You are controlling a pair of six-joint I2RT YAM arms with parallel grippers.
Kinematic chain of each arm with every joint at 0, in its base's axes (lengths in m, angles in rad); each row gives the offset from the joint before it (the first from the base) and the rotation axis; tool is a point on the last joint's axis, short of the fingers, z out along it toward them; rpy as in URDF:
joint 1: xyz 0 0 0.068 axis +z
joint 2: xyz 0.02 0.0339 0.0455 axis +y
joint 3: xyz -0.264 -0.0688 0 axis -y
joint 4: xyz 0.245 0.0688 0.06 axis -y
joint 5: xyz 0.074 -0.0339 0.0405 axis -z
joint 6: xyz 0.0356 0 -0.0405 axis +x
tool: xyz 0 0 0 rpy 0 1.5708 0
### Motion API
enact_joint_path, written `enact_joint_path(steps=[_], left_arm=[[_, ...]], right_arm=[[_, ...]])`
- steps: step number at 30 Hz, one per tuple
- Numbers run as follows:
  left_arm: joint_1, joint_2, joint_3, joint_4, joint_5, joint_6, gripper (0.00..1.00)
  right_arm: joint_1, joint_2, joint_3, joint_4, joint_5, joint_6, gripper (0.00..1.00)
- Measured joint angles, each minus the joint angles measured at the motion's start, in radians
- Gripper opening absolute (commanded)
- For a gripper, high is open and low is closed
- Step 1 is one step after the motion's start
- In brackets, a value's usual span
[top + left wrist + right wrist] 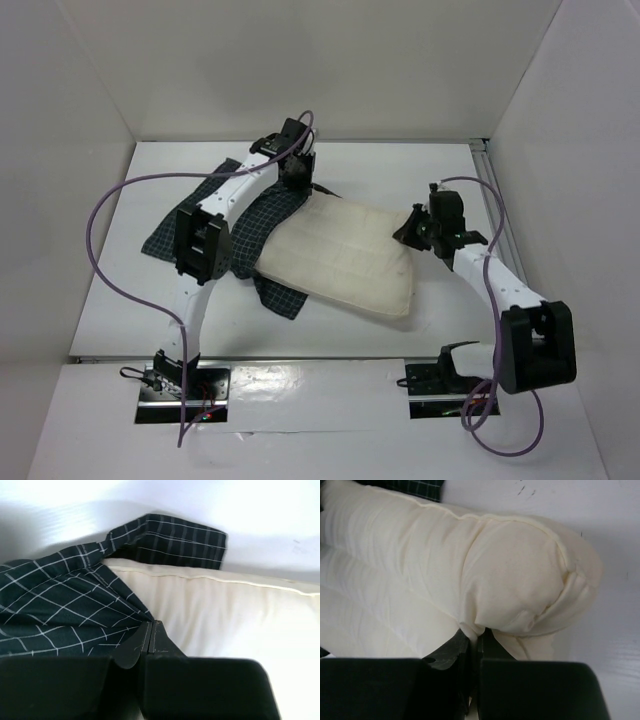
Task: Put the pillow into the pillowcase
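On the white tabletop [400,170], the left jaws are pinched tight on the pillowcase [55,615] edge; the right jaws are clamped on the pillow [445,570] corner.

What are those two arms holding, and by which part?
The left end effector pinches bunched pillowcase cloth where it meets the pillow. The right end effector pinches a fold of the pillow near its end corner.
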Motion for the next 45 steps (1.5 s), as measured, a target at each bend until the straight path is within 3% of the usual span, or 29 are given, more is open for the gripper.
enact_joint_path(steps=[7,11,12,13,14,15,16,18,21,23,25,30,33,39,45], left_arm=[[-0.027,-0.007,0.002,-0.001,0.121,-0.001,0.0],[-0.053,-0.009,-0.003,0.003,0.127,0.005,0.26],[-0.059,-0.009,-0.003,0.003,0.135,0.006,0.46],[-0.065,-0.009,-0.003,0.003,0.144,0.013,0.59],[-0.073,-0.009,0.0,0.001,0.151,0.019,0.68],[-0.082,-0.009,0.006,-0.005,0.158,0.023,0.76],[-0.092,-0.009,0.014,-0.013,0.159,0.024,0.89],[-0.111,-0.013,0.038,-0.035,0.146,0.03,0.95],[-0.127,-0.063,0.044,-0.073,0.087,0.026,0.93],[-0.126,-0.138,0.027,-0.089,0.031,0.016,0.82],[-0.111,-0.264,-0.049,-0.077,-0.008,-0.009,0.78],[-0.009,-0.71,-0.396,-0.007,-0.088,-0.097,0.84],[0.083,-0.894,-0.628,0.038,-0.123,-0.146,0.88],[0.111,-0.993,-1.055,0.101,-0.123,-0.285,0.77],[0.073,-1.218,-1.467,0.171,-0.12,-0.492,0.84]], right_arm=[[0.082,-0.129,0.0,-0.111,0.097,0.007,0.0],[0.114,-0.219,-0.033,-0.146,0.179,0.028,0.0],[0.118,-0.241,-0.053,-0.15,0.202,0.032,0.0],[0.119,-0.257,-0.076,-0.154,0.223,0.035,0.03],[0.12,-0.266,-0.093,-0.165,0.236,0.037,0.13],[0.12,-0.267,-0.108,-0.178,0.251,0.04,0.47],[0.121,-0.263,-0.115,-0.192,0.259,0.043,0.65],[0.122,-0.256,-0.114,-0.217,0.275,0.025,0.88],[0.131,-0.237,-0.076,-0.245,0.284,0.002,0.98],[0.144,-0.216,-0.026,-0.264,0.304,-0.011,1.0],[0.165,-0.193,0.046,-0.276,0.344,-0.03,1.0],[0.294,-0.119,0.264,-0.244,0.453,-0.078,1.0],[0.386,-0.042,0.361,-0.216,0.514,-0.109,1.0],[0.524,0.122,0.427,-0.212,0.545,-0.204,1.0],[0.771,0.185,0.427,-0.172,0.5,-0.344,1.0]])
